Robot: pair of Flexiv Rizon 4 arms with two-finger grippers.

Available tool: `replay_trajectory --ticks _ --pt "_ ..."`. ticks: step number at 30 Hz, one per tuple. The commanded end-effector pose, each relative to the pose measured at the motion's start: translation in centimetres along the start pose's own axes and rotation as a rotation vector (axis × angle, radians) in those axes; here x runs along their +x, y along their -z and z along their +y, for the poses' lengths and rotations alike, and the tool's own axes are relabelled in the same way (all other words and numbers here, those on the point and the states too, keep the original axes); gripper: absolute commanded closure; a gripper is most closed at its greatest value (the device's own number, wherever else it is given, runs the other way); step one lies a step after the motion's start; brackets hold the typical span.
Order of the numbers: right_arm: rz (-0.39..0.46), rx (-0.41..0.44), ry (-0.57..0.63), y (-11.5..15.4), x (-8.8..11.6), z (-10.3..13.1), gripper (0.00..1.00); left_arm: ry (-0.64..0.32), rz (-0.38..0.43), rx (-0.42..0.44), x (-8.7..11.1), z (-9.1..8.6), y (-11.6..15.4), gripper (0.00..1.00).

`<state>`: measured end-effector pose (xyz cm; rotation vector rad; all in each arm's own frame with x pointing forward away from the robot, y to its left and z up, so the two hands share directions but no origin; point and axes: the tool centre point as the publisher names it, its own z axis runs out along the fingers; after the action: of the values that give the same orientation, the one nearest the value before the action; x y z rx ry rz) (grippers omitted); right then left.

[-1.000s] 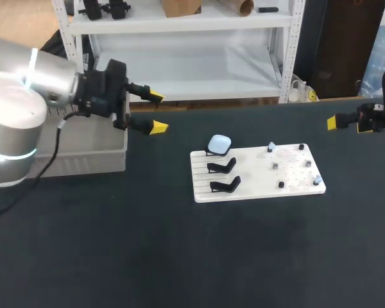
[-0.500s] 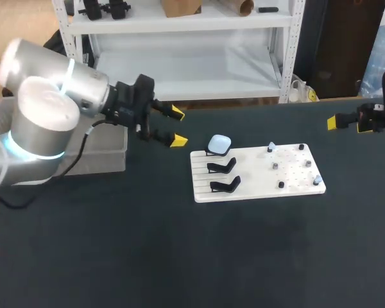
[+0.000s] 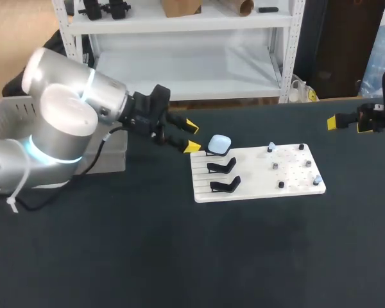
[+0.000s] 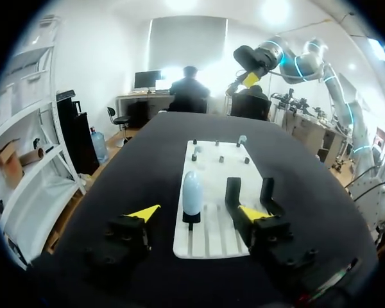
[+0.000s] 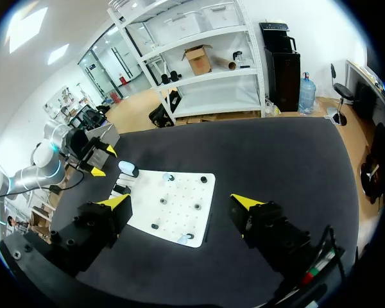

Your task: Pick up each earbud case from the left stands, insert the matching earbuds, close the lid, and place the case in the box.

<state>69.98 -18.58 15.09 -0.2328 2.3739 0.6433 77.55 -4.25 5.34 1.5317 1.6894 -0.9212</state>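
The earbud case [image 3: 219, 143], perched on the rearmost stand [image 3: 211, 153], looks light, hard and slippery, so the spread left hand [image 3: 192, 135] just beside it should pinch its broad flanks squarely.

Silver left arm [image 3: 64, 122] angles in, black yellow-tipped left gripper [image 3: 192, 135] fingers spread. Black yellow-tipped right gripper [image 5: 179, 203] at right edge, spread too.

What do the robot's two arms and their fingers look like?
The left arm is thick, rounded and silver-grey, with a glowing light-blue ring at a joint and a black cable beside it. The left gripper is black, its two fingers ending in yellow wedge tips. The right gripper is likewise black with yellow tips.
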Motion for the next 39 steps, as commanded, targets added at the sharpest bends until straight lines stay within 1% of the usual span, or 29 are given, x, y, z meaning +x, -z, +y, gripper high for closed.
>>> replay_trajectory --ticks 1,7,8,9,13,15,16,17,18,26,28,29,36,37,39 --pt "0.0 -0.002 0.001 0.0 0.0 -0.1 0.0 -0.005 -0.01 -0.006 0.1 0.1 -0.7 0.51" --pt "0.0 -0.002 0.001 0.0 0.0 -0.1 0.0 -0.01 -0.012 -0.014 0.3 0.0 -1.5 0.51" --pt "0.0 -0.002 0.001 0.0 0.0 -0.1 0.0 -0.011 -0.011 -0.014 0.3 -0.1 -1.6 0.49" --pt "0.0 -0.002 0.001 0.0 0.0 -0.1 0.0 -0.014 -0.01 -0.013 0.4 -0.2 -1.7 0.45" --pt "0.0 -0.002 0.001 0.0 0.0 -0.1 0.0 -0.021 -0.006 -0.013 0.5 -0.3 -2.1 0.4" --pt "0.0 -0.002 0.001 0.0 0.0 -0.1 0.0 -0.022 -0.007 -0.014 0.6 -0.2 -2.3 0.41" --pt "0.0 -0.002 0.001 0.0 0.0 -0.1 0.0 -0.027 -0.007 -0.018 0.6 -0.1 -2.3 0.44" --pt "0.0 -0.002 0.001 0.0 0.0 -0.1 0.0 -0.031 -0.007 -0.024 0.6 -0.1 -2.4 0.5" --pt "0.0 -0.002 0.001 0.0 0.0 -0.1 0.0 -0.033 -0.009 -0.026 0.5 0.0 -2.4 0.52" --pt "0.0 -0.002 0.001 0.0 0.0 -0.1 0.0 -0.039 -0.019 -0.018 0.1 0.3 -2.9 0.5" --pt "0.0 -0.002 0.001 0.0 0.0 -0.1 0.0 -0.04 -0.02 -0.012 0.1 0.3 -3.1 0.44" --pt "0.0 -0.002 0.001 0.0 0.0 -0.1 0.0 -0.04 -0.021 -0.011 0.1 0.3 -3.2 0.43" --pt "0.0 -0.002 0.001 0.0 0.0 -0.1 0.0 -0.039 -0.021 -0.005 0.2 0.2 -4.0 0.48" --pt "0.0 -0.002 0.001 0.0 0.0 -0.1 0.0 -0.039 -0.02 -0.005 0.3 0.2 -4.1 0.5" --pt "0.0 -0.002 0.001 0.0 0.0 -0.1 0.0 -0.038 -0.019 -0.006 0.3 0.2 -4.3 0.52"
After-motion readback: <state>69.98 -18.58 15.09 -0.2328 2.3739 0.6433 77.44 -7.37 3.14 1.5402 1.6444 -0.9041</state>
